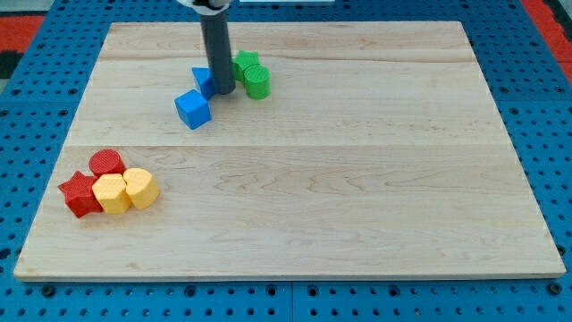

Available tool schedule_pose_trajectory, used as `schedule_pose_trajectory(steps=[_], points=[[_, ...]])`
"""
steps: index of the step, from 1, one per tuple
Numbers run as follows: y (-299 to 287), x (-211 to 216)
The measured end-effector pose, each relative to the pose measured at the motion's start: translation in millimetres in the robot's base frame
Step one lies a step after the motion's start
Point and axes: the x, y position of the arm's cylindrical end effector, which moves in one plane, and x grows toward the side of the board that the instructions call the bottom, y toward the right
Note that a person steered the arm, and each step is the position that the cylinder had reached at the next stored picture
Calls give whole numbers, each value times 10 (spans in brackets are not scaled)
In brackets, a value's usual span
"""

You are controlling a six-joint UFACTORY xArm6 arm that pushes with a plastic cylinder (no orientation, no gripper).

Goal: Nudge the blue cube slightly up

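Observation:
The blue cube [192,109] lies on the wooden board [357,179], towards the view's upper left. My tip [222,92] stands just up and to the right of it, a small gap apart. The rod partly hides a second blue block [203,81], which sits right behind the cube. Two green blocks [253,75] lie immediately to the right of my tip.
A cluster sits near the view's lower left: a red cylinder [105,163], a red star-shaped block [79,194], a yellow block [111,193] and a yellow heart-shaped block. A blue pegboard [36,107] surrounds the board.

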Motion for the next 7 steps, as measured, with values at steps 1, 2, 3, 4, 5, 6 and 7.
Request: schedule_pose_trajectory(steps=[1,2,3,4,5,6,7], points=[[-221,-7],[-340,-217],[-879,-309],[-979,-271],[-478,-128],[17,-42],[204,109]])
